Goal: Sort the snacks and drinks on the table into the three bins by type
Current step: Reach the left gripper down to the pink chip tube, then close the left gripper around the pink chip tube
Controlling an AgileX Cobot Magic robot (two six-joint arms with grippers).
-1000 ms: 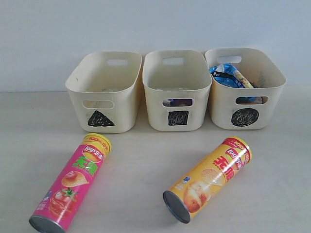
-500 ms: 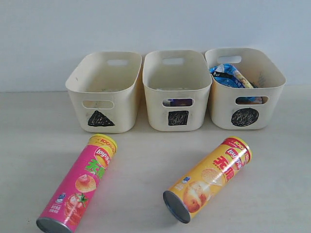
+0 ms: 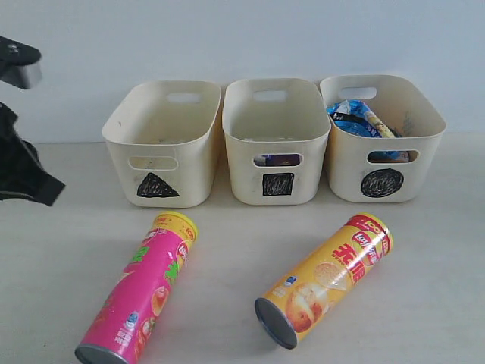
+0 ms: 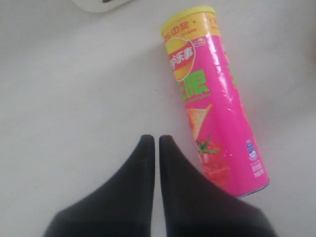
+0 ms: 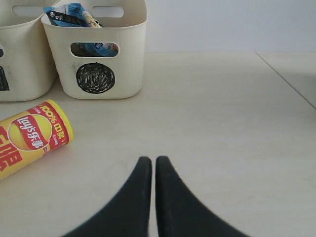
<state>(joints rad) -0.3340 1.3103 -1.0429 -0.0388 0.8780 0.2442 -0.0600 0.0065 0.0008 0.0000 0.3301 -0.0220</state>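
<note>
Now: left pincer (image 4: pixel 154 140) closed, fingertips together, nothing between them. On the table (image 4: pixel 74 98) the pink tube (image 4: pixel 212 94) lies just beside the tips, apart from them; its metal-base end is nearer the pincer, its yellow lid end farther off. Likewise the right pincer (image 5: pixel 149 160) is closed and empty, over bare table; the yellow tube (image 5: pixel 29 140) sits well off to one side, only its lid end in that view, with the circle bin (image 5: pixel 128 59) beyond

Exterior view adds the left arm (image 3: pixel 23 167), a dark shape at the left edge, well apart from the pink tube; the right pincer is not in it. Three bins in a row at the back: triangle bin (image 3: pixel 189 171), square bin (image 3: pixel 242 171), circle bin. In the circle bin some blue-white packets (image 3: pixel 356 117) stick up; a dark purple pack (image 3: pixel 277 160) shows through the square bin's slot. Triangle bin's contents cannot be made out

Both tubes lie on their sides in front of the bins. Pink: long axis slanted, lid toward the triangle bin, base toward the near left. Yellow: similar slant, leaning further right, lid toward the circle bin, base near centre
</note>
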